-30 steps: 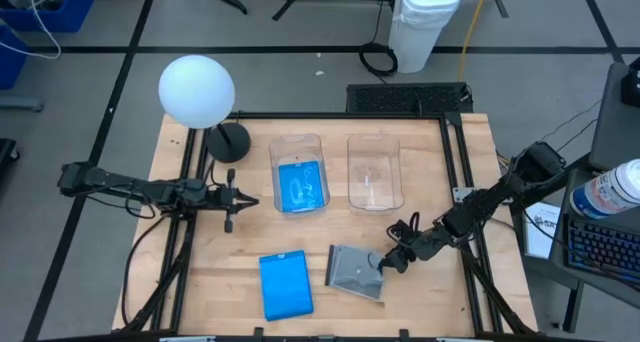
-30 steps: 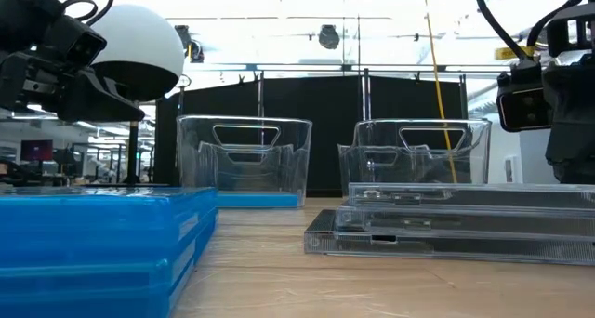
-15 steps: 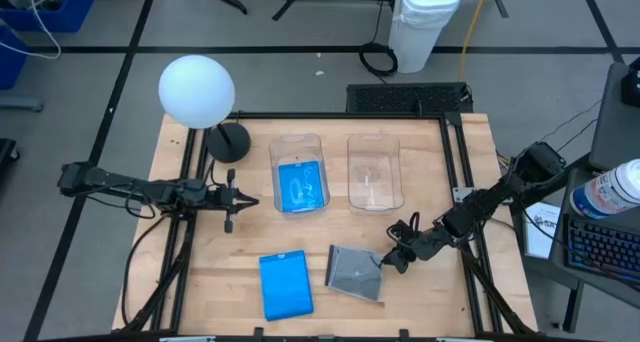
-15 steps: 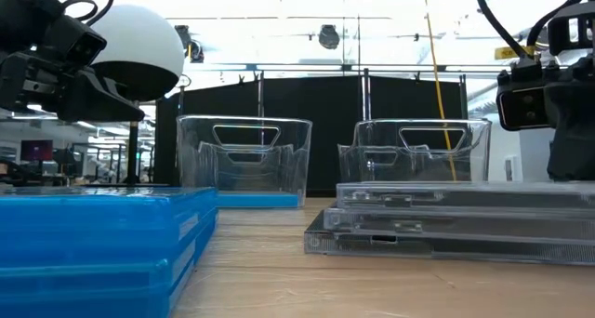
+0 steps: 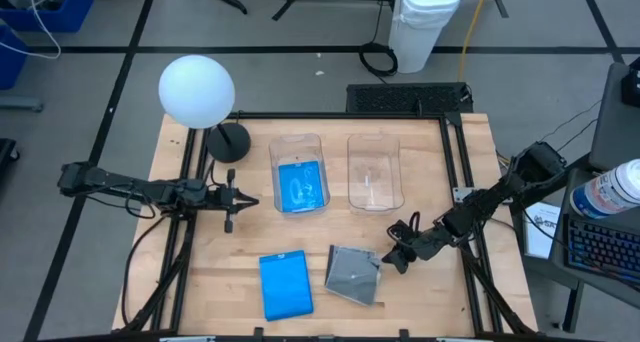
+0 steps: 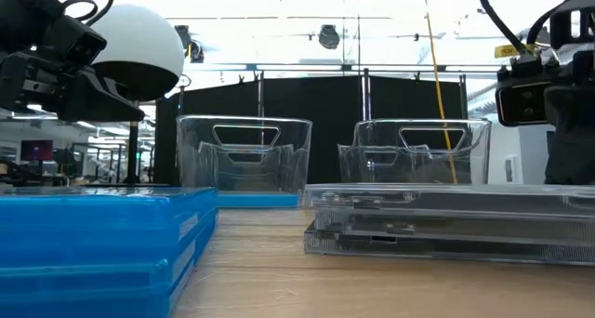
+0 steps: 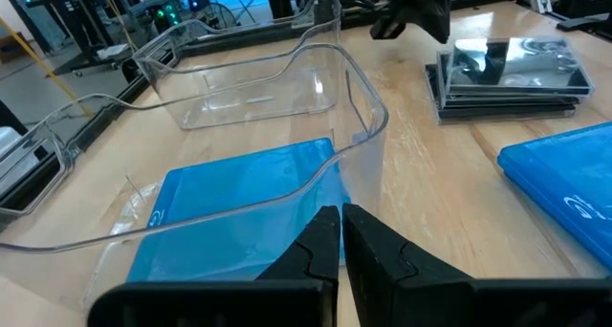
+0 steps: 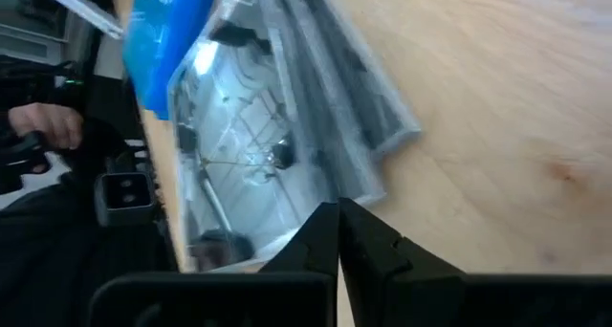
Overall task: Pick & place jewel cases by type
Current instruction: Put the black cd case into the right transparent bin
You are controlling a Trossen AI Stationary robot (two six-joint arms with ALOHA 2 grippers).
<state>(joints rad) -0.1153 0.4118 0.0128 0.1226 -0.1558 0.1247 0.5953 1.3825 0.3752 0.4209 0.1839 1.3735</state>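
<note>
High view: the right gripper [image 5: 397, 256] sits lower right of centre, just beside the grey cases [image 5: 353, 276], a skewed stack at bottom centre. The blue cases [image 5: 285, 285] lie to their left. Above, the left tub [image 5: 298, 142] already holds a blue case [image 5: 300, 185]; the right tub [image 5: 374, 142] looks empty. The left gripper [image 5: 240, 202] waits at mid-left, near the lamp [image 5: 197, 90].

Low view: grey cases [image 6: 446, 223] fill the lower right, fanned unevenly, with blue cases [image 6: 93, 248] lower left and both tubs behind.

Left wrist view: its fingers [image 7: 325, 246] are pressed together on nothing, pointed at the blue-filled tub.

Right wrist view: the fingers [image 8: 325, 233] meet tip to tip, holding nothing, apparently at the stack's edge, though contact is hard to confirm.

Judged step: approaching a grey case. Next, the claw must spread, take the top case by its edge and carry it to the right tub.
</note>
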